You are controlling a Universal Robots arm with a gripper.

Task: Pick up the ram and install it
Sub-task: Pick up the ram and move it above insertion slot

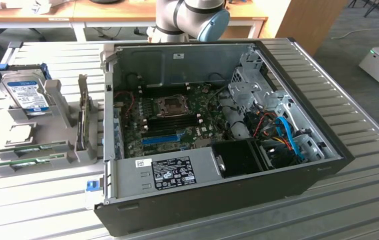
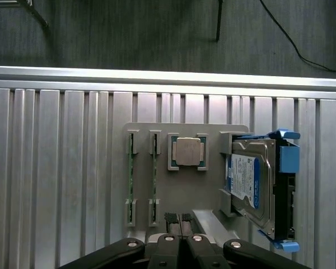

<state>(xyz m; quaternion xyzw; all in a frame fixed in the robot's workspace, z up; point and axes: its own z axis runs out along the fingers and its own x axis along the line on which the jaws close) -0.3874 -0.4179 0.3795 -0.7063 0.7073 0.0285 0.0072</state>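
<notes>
1. The gripper (image 2: pixel 179 217) hovers over the edge of the grey holder (image 2: pixel 207 196), fingers pressed together and holding nothing
2. The ram (image 2: pixel 154 178), the nearer of two green sticks, stands on edge in that holder, just beside the fingertips and away from the hard drive (image 2: pixel 249 179)
3. Its long axis runs straight away from the gripper, so we judge the fingers would close across its thin width
</notes>
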